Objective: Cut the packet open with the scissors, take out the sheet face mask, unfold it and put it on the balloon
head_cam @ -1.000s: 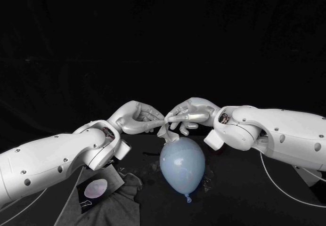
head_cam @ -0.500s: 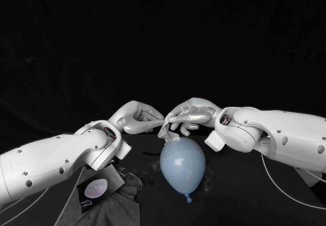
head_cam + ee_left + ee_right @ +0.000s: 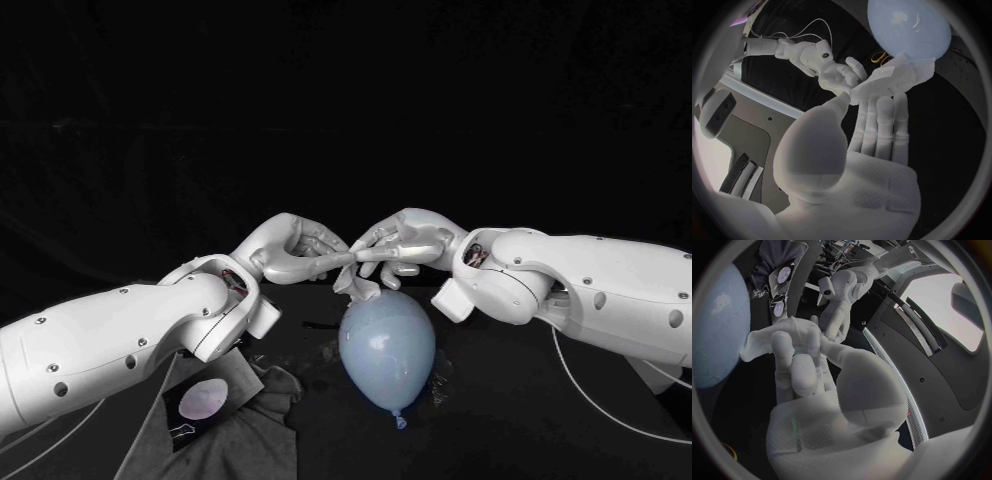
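Note:
A pale blue balloon (image 3: 387, 348) lies on the black table, its knot toward me. Just above its far end, my left hand (image 3: 296, 250) and right hand (image 3: 405, 242) meet fingertip to fingertip. Both pinch the still folded white sheet mask (image 3: 355, 279), which hangs down onto the balloon's top. In the left wrist view the left hand's thumb and fingers (image 3: 879, 112) hold the mask (image 3: 895, 80) beside the balloon (image 3: 907, 27), with the right hand (image 3: 839, 77) gripping its other edge. In the right wrist view the right hand (image 3: 801, 357) holds the mask (image 3: 757, 345) next to the balloon (image 3: 717, 325).
The cut packet (image 3: 202, 400) lies on a grey cloth (image 3: 245, 435) at the near left, under my left forearm. A yellow-handled object, likely the scissors (image 3: 879, 57), lies on the table beyond the balloon. White cables (image 3: 599, 400) trail at the right.
Both hands keep their hold on the mask above the balloon. The right forearm has edged slightly left; nothing else has moved.

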Robot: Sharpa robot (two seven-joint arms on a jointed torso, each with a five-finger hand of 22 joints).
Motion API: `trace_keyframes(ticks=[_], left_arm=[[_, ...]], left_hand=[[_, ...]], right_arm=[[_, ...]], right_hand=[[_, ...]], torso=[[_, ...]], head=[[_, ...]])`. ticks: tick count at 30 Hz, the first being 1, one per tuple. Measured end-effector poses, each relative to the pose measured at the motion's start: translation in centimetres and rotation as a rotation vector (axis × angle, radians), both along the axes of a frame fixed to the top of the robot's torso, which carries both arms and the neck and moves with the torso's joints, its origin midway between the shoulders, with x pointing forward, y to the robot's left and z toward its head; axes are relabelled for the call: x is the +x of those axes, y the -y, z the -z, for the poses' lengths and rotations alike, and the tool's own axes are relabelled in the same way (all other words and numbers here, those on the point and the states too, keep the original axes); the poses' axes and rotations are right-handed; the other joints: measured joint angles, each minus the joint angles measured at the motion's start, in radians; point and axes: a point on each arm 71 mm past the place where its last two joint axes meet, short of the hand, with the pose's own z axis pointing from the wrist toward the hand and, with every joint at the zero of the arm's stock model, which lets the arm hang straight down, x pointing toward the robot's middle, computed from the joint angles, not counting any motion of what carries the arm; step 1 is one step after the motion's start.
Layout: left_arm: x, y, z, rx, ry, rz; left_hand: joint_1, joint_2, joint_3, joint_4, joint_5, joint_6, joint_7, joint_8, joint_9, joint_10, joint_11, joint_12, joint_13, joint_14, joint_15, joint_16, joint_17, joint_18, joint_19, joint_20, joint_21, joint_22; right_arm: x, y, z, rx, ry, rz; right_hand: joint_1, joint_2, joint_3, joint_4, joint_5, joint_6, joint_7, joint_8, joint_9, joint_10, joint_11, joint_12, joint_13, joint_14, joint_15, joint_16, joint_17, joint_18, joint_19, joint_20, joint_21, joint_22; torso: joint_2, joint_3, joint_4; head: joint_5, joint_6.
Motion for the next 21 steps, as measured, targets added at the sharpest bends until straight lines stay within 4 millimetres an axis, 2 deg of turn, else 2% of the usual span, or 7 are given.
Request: trace_keyframes(ticks=[7,10,14,21], left_arm=[[-0.01,0.11,0.07,0.002,-0.01,0.011],[-0.01,0.17,0.1,0.003,-0.014,0.016],[0.01,0.21,0.15,0.006,-0.019,0.019],[0.03,0.28,0.18,0.008,-0.023,0.021]], left_hand=[[-0.004,0.004,-0.007,0.007,0.0,0.002,0.002,0.0,0.0,0.0,0.0,0.0,0.002,0.0,0.0,0.0,-0.001,0.0,0.0,0.0,0.0,-0.001],[-0.001,0.007,-0.002,0.011,0.0,0.007,0.0,0.004,0.0,-0.002,-0.002,0.008,0.006,0.0,0.0,0.0,-0.002,0.0,0.0,0.0,0.0,-0.002],[0.027,0.031,0.003,0.015,0.0,0.013,-0.005,0.005,0.0,-0.006,-0.006,0.012,0.009,0.001,-0.006,0.0,-0.002,-0.001,0.0,0.0,0.0,-0.002],[0.139,0.078,0.069,-0.038,0.0,0.037,-0.017,0.021,0.001,-0.004,-0.018,0.022,0.017,0.009,-0.02,0.012,0.0,-0.001,0.007,-0.007,0.02,0.001]], right_arm=[[-0.2,-0.2,0.02,-0.002,0.005,-0.002],[-0.31,-0.29,0.01,-0.002,0.006,-0.004],[-0.37,-0.29,0.01,-0.001,0.009,-0.003],[-0.36,-0.16,0.03,0.003,0.008,0.002]], right_hand=[[0.0,0.0,0.0,0.0,-0.001,0.003,-0.003,0.0,0.0,0.002,-0.002,0.0,0.0,0.0,0.0,0.0,0.0,-0.006,0.0,0.0,0.0,0.0],[0.0,0.0,0.001,0.001,-0.002,0.003,-0.003,0.0,0.0,0.002,-0.001,0.0,0.002,0.0,0.0,0.0,-0.001,0.003,0.0,0.0,0.005,0.0],[0.0,0.0,0.004,0.001,-0.004,0.003,-0.003,0.0,0.0,0.001,-0.001,0.0,0.002,0.0,0.0,0.0,-0.001,0.004,0.0,0.0,0.005,0.003],[-0.004,0.004,0.005,0.001,-0.006,0.003,-0.003,0.0,0.0,0.001,-0.001,0.004,0.004,-0.001,-0.001,0.0,-0.004,0.004,0.007,0.0,0.015,0.006]], torso=[[0.0,0.0003,-0.0003],[0.0,0.0004,-0.0004],[0.0,0.0004,-0.0004],[0.0,0.0002,-0.0004]], head=[[-0.001,-0.003],[0.0,-0.004],[0.0,-0.005],[0.0,-0.004]])
